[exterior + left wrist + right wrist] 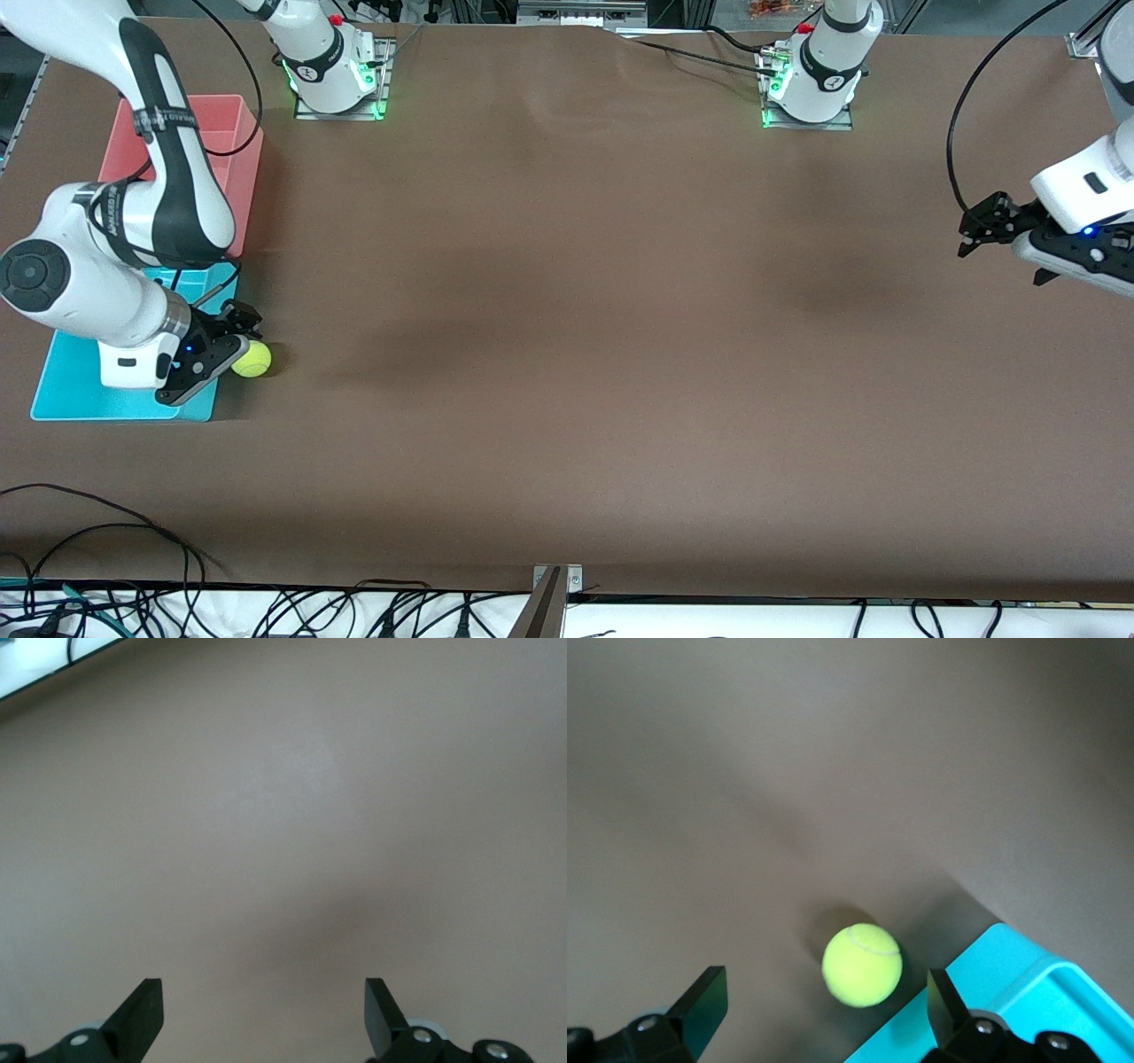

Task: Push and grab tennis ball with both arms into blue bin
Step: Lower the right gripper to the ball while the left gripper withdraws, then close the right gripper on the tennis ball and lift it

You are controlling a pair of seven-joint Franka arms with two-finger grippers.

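Down on the brown desk [567, 354], the small fuzzy yellow-green tennis ball [252, 359] rests just beside the bright cyan-blue rectangular plastic bin [66, 390]. Above the ball hangs the right pincer [232, 330], fingers spread and empty. Over the desk's left-arm end, the left pincer [1001, 252] waits, gaping too.

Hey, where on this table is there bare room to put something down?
The brown tabletop is bare between the two bins and the left hand, which waits open. It is crowded at the right arm's end: pink plastic tub, cyan-blue rectangular bin, fuzzy yellow-green tennis ball and the open right hand above it.
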